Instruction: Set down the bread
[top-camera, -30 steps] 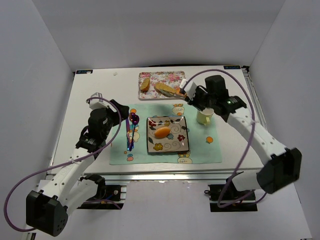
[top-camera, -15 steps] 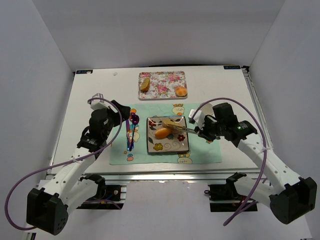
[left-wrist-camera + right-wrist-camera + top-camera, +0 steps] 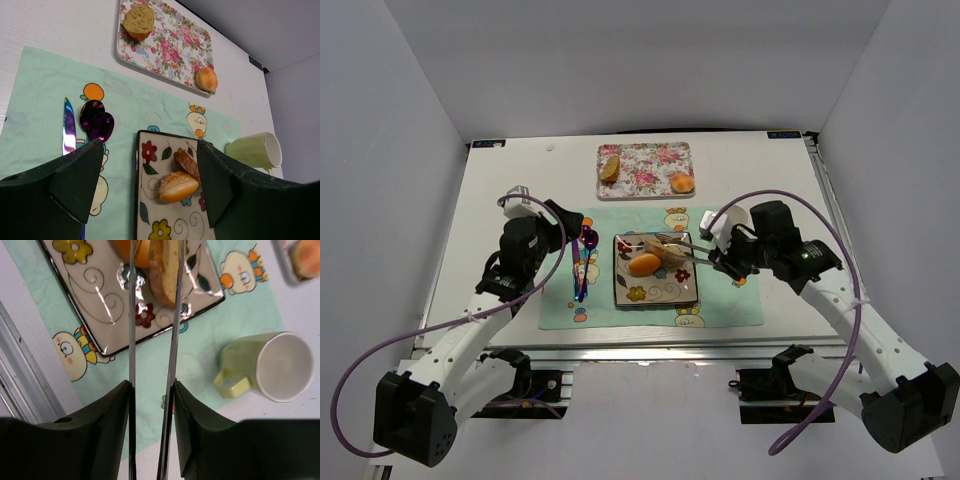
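Overhead, the bread (image 3: 658, 245) lies on the far part of the square patterned plate (image 3: 655, 293), touching the orange bun (image 3: 643, 265). Its long axis slants from far-left to near-right. The right gripper (image 3: 718, 260) reaches in from the right with long thin tongs laid along the slice. The left gripper (image 3: 563, 225) hangs wide open over the left of the placemat (image 3: 720, 305), holding nothing.

From the left wrist, the bread (image 3: 187, 162) shows as a brown-crusted slice running diagonally across the plate (image 3: 150, 200). It leans on the bun (image 3: 175, 186), with the yellow-green cup (image 3: 252, 149) upright well to the right. The left gripper (image 3: 150, 192) frames the view with its jaws spread wide.

From the right wrist, the bread (image 3: 167, 275) points up the frame, nearly parallel to the tongs. The right gripper (image 3: 153, 255) stands partly parted: one rod runs along the slice's right edge, the other sits clear of it over the bun (image 3: 142, 250). So the slice looks set down rather than pinched.

The slice is probably light and soft inside its firmer crust, so easily crushed. A gentle hold across its short width, crust to crust near the middle, would suit.
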Controlling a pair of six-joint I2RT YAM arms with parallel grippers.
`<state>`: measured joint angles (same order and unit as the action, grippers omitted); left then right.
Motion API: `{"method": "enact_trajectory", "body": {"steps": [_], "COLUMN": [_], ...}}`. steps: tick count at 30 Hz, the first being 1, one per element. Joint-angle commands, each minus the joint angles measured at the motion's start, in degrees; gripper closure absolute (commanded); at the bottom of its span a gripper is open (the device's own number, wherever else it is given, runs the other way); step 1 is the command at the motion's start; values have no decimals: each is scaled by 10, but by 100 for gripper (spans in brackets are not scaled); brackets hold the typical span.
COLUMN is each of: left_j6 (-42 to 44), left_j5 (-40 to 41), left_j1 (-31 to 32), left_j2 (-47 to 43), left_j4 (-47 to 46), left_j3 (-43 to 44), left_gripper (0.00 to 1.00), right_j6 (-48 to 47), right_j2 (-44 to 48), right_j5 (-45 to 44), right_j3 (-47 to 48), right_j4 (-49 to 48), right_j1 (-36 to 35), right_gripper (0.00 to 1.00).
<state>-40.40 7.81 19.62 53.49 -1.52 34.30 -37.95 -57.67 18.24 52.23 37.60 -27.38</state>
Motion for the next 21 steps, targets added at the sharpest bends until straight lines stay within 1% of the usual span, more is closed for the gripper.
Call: {"method": "enact_trajectory", "body": {"steps": [1,2,3,4,5,6,7,8,9,10,11,12,13,15,16,17,18,19,20,21], "left_j6": [0,1,1,1,1,2,4,4,4,2,2,1,0,1,1,1,1,4,6,7], "left_j5": [-11,-13,-17,-19,-23,-26,-38,-44,-52,-68,-76,-89,-111,-128,-137,-151,-158,-165,-174,-179], "left_j1": [-2,-2,-2,-2,-2,-2,-2,-2,-2,-2,-2,-2,-2,-2,-2,-2,-2,0,1,2], "left_j2": [4,6,8,12,13,16,17,20,22,26,34,37,41,49,51,55,63,66,70,73], "left_j4": [-7,-7,-7,-8,-9,-12,-15,-18,-23,-24,-26,-31,-34,-49,-52,-52,-53,-52,-50,-50], "left_j3": [19,21,24,27,29,31,33,31,30,30,29,29,29,28,29,30,32,34,37,38], "left_gripper": [16,16,17,17,18,23,28,37,49,69,79,90,100,100,100,96,92,87,74,68], "right_j6": [37,48,62,78,108,119,133,165,182,196,222,235,248,280,289,297,312,315,320,322], "right_j2": [15,12,12,10,6,4,1,-3,-6,-14,-19,-24,-37,-51,-67,-80,-95,-130,-147,-166], "right_j5": [17,15,2,-6,-12,-23,-33,-44,-61,-55,-49,-50,-54,-59,-59,-62,-72,-77,-82,-89], "right_j3": [62,70,75,81,82,82,82,78,75,72,70,67,62,37,24,-3,-13,-24,-36,-58], "right_j4": [-29,-43,-56,-69,-82,-102,-112,-122,-143,-150,-157,-175,-185,-208,-239,-252,-258,-265,-285,-298], "right_j1": [1,3,4,14,22,32,58,75,94,147,177,229,253,304,342,357,369,383,390,394], "right_gripper": [58,61,72,78,83,91,97,100,100,100,100,100,100,100,100,100,100,100,100,100]}}
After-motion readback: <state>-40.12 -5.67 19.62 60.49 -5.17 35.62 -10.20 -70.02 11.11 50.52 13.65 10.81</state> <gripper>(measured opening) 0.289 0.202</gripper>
